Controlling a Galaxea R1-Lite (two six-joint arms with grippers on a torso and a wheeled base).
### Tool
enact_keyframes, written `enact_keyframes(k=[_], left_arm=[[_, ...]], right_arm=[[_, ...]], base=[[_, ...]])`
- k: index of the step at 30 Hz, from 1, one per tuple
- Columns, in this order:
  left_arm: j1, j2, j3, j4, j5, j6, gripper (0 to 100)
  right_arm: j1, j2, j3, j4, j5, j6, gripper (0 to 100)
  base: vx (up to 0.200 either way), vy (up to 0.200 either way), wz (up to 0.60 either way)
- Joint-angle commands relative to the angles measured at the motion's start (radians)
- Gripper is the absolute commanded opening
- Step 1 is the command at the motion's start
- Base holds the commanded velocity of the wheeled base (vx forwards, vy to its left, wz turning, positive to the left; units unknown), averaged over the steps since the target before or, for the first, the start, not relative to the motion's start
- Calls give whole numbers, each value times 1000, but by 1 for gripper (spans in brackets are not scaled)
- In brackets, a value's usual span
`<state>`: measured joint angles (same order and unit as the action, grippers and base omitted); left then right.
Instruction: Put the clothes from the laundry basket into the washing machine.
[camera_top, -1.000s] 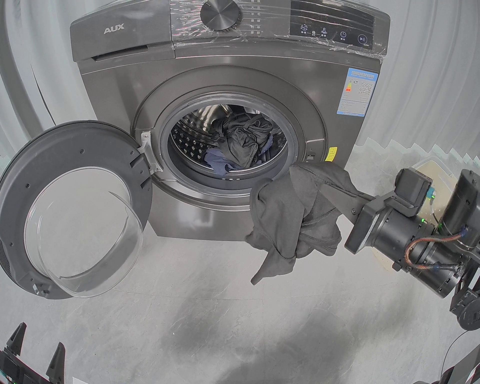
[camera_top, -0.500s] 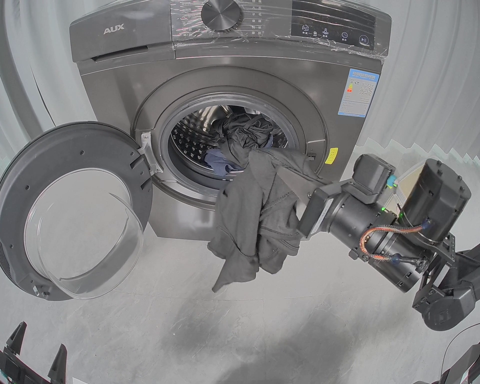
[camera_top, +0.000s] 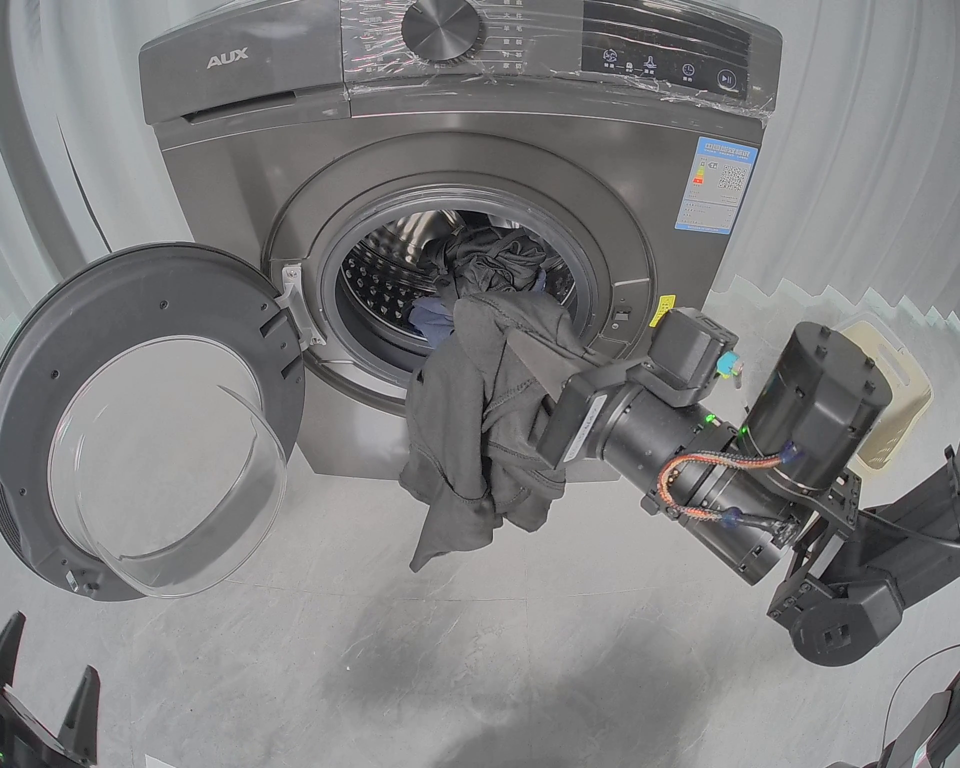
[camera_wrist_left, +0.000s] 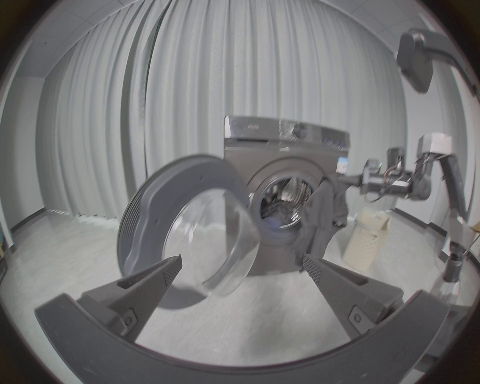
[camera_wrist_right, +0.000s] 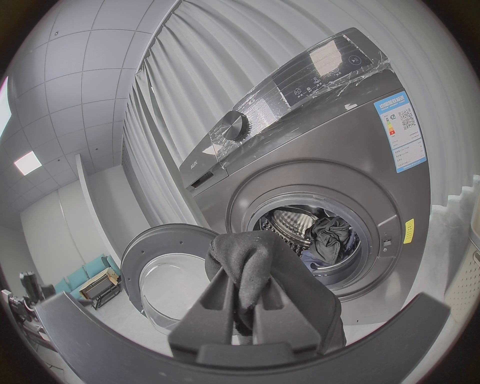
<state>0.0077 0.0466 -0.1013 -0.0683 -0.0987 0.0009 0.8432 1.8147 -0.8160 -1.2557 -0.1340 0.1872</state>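
Observation:
A grey front-loading washing machine (camera_top: 250, 170) stands ahead with its round door (camera_top: 150, 420) swung open to the left. Dark clothes (camera_top: 490, 275) lie inside the drum. My right gripper (camera_wrist_right: 245, 305) is shut on a dark grey garment (camera_top: 480, 420), which hangs down in front of the drum opening's lower right rim. The same garment (camera_wrist_left: 322, 215) shows beside the machine (camera_wrist_left: 260, 150) in the left wrist view. A cream laundry basket (camera_top: 895, 400) sits on the floor to the right of the machine. My left gripper (camera_wrist_left: 242, 267) stays low at the near left, open and holding nothing.
White curtains (camera_top: 870, 150) hang behind and beside the machine. The open door takes up the floor space on the left. Bare grey floor (camera_top: 450, 650) stretches between me and the machine.
My right arm has swung left and toward the drum, carrying the dark grey garment from the machine's right side to the front of the opening. The left gripper rose slightly.

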Motion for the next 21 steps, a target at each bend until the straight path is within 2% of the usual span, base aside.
enact_keyframes(k=[1,2,3,5,7,8,9,11,15,17,21], left_arm=[[12,246,-156,-47,-177,1,100],[14,381,-113,-74,-291,39,100],[14,440,-107,-99,-320,54,100],[2,555,-98,-169,-345,85,100],[-34,674,-100,-243,-349,97,100],[-38,682,-101,-249,-349,96,100],[-92,750,-106,-300,-349,90,100],[-204,855,-110,-396,-345,59,100],[-327,984,-132,-481,-338,16,100],[-351,1035,-158,-495,-338,1,100],[-364,1125,-192,-531,-338,-9,100]], right_arm=[[-1,37,-26,-4,-2,1,0],[-4,52,-29,-5,-2,1,0],[-4,58,-34,-5,-4,1,0],[-4,66,-43,-13,-10,1,0],[-4,66,-51,-24,-15,-2,0],[-4,68,-51,-24,-15,-2,0],[-6,68,-52,-24,-16,-2,0],[-4,68,-52,-24,-16,-2,0],[-4,72,-54,-25,-16,-2,0],[-6,72,-54,-25,-16,-2,0],[-12,71,-54,-25,-15,-2,0]], base=[[0,0,0],[0,0,0],[0,0,0],[0,0,0],[0,0,0],[0,0,0],[0,0,0],[0,0,0],[0,0,0],[0,0,0],[0,0,0]])
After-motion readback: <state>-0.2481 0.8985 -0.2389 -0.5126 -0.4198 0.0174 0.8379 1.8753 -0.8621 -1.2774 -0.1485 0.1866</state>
